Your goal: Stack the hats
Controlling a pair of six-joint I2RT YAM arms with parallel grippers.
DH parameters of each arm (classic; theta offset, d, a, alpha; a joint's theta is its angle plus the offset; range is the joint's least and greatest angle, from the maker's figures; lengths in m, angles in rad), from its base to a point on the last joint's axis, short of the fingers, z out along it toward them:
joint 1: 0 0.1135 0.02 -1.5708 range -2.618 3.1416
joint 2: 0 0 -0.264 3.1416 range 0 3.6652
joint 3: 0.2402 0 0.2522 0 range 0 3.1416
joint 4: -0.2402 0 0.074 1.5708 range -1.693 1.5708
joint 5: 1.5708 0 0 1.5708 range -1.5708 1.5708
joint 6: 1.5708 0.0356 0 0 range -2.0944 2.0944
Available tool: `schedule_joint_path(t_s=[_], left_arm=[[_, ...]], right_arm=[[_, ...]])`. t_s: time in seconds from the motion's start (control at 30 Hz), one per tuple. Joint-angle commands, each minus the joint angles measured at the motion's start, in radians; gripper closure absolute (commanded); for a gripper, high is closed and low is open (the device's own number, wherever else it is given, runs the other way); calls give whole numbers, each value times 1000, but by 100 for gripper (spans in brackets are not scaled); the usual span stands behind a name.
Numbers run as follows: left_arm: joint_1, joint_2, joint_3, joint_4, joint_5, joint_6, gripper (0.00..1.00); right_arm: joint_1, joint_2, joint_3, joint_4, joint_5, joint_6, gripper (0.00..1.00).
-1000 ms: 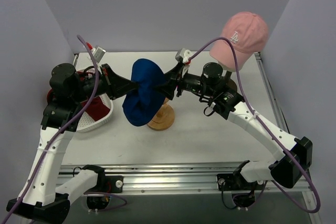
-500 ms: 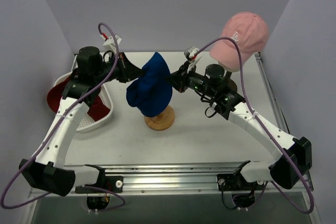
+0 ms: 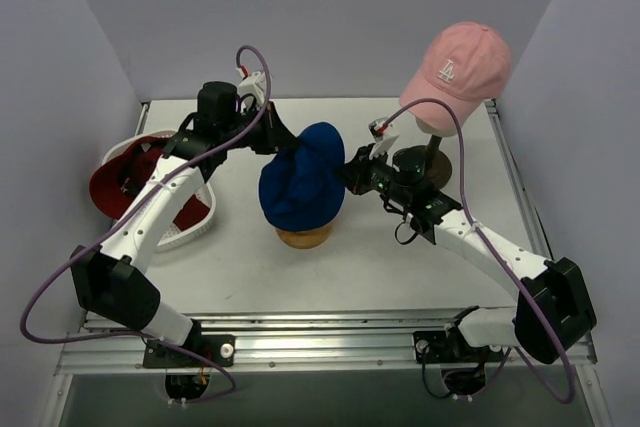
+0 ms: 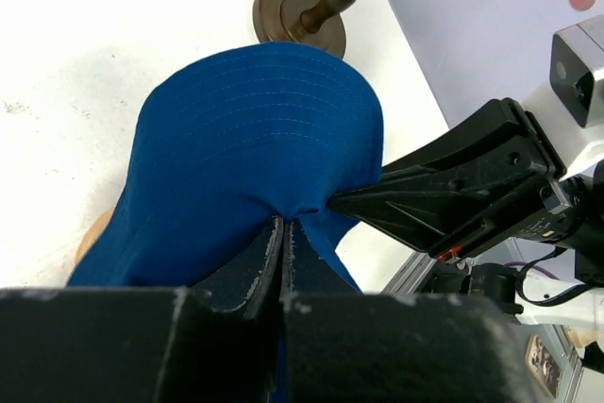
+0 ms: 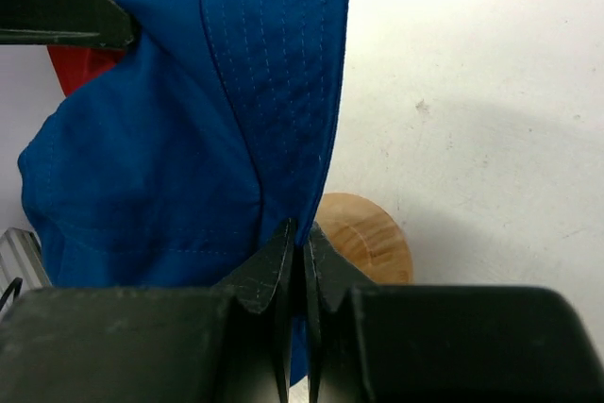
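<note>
Blue hat (image 3: 302,190) over wooden stand (image 3: 305,238), top hidden

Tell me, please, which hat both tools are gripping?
The blue hat over the wooden stand; the pink cap and red hat are untouched.

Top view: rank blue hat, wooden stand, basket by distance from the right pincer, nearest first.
1. blue hat: clamped in the right pincer, just to its left.
2. wooden stand: under the hat, mid-table.
3. basket: far left side of the table.
</note>
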Motion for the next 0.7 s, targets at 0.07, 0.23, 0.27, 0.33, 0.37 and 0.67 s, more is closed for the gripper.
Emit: schedule_joint_path(t_s=[0.07, 0.23, 0.27, 0.33, 0.37, 0.67], left_arm=[[-14, -11, 44, 61, -31, 25, 77], [-14, -75, 5, 42, -173, 34, 49], [-14, -85, 5, 35, -198, 34, 44], [-11, -95, 7, 6, -261, 40, 38], [-9, -95, 10, -7, -278, 43, 37], [-1, -57, -13, -57, -286, 82, 36]], right_arm=[[-7, -91, -127, 147, 29, 63, 100], [-15, -91, -167, 144, 57, 80, 100], [-15, -88, -168, 153, 54, 81, 100], [-18, -71, -170, 160, 59, 97, 100], [-18, -65, -168, 158, 63, 100, 100], [-64, 60, -145, 160, 74, 149, 100]])
